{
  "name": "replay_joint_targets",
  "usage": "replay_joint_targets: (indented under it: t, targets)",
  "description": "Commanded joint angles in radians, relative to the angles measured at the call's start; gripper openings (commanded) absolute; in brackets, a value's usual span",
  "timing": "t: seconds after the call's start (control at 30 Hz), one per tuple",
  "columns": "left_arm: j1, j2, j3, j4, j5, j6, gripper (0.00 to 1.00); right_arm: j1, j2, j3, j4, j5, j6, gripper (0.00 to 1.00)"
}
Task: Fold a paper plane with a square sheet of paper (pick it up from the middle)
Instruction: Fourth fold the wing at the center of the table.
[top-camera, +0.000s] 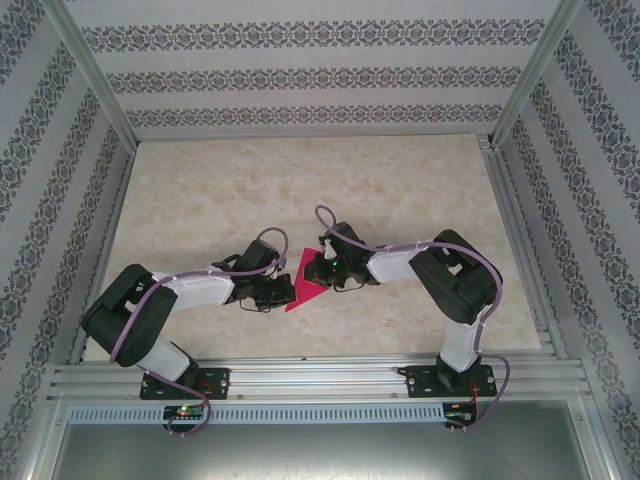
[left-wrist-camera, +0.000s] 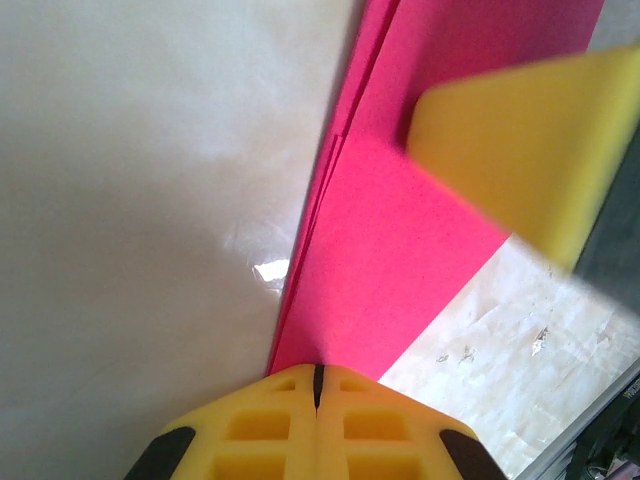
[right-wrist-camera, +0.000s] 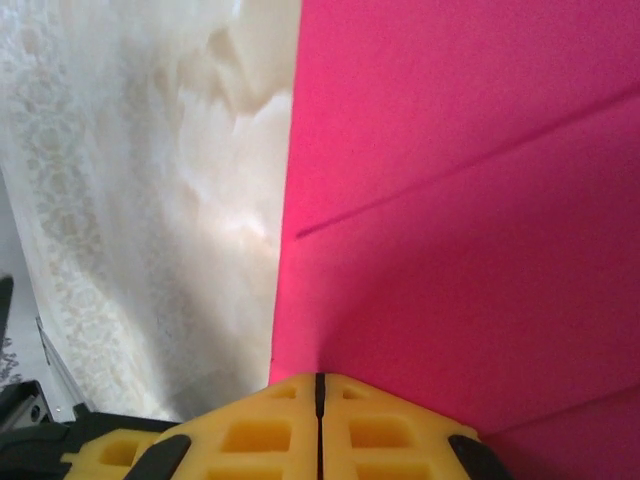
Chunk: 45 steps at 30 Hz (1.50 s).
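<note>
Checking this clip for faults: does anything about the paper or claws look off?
Nothing damaged. The pink paper is pinched by the left claw while the right claw, shut, slides over it; its folded layers sit slightly offset along one edge in the left wrist view, an uneven fold.

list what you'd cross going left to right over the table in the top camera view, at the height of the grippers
left arm → left gripper, shut on the paper's left edge → folded pink paper → right gripper, shut and sliding over the paper's right side → right arm
</note>
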<state>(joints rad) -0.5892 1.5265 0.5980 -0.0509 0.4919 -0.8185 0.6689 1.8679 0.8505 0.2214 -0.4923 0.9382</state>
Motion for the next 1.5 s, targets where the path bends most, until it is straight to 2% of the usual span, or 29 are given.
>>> replay_joint_targets:
  t: [0.0,0.23,0.5,0.7,0.87,1.0,1.23,1.47]
  targets:
    - [-0.009,0.015,-0.056,-0.145,-0.067,0.013,0.04,-0.091,0.049,0.015,-0.046,0.122,-0.06,0.07]
    - [-0.009,0.01,-0.056,-0.148,-0.071,0.016,0.04,-0.164,0.037,0.043,-0.064,0.1,-0.083,0.08]
    - [-0.009,0.019,-0.046,-0.152,-0.061,0.026,0.04,-0.209,-0.065,0.126,-0.263,0.142,-0.203,0.09]
    - [-0.009,0.026,-0.032,-0.159,-0.072,0.027,0.04,-0.133,-0.135,0.085,-0.179,0.097,-0.135,0.1]
    - [-0.009,0.029,-0.024,-0.168,-0.066,0.031,0.04,-0.031,-0.104,0.079,-0.131,0.12,-0.083,0.11]
    - [-0.009,0.034,-0.022,-0.169,-0.064,0.033,0.04,-0.024,-0.03,0.055,-0.069,0.123,-0.055,0.11]
    - [-0.009,0.029,-0.026,-0.176,-0.065,0.038,0.04,-0.117,0.02,-0.001,-0.024,0.119,-0.082,0.1]
    - [-0.009,0.032,-0.02,-0.178,-0.063,0.038,0.04,-0.222,-0.033,-0.008,-0.038,0.086,-0.125,0.11]
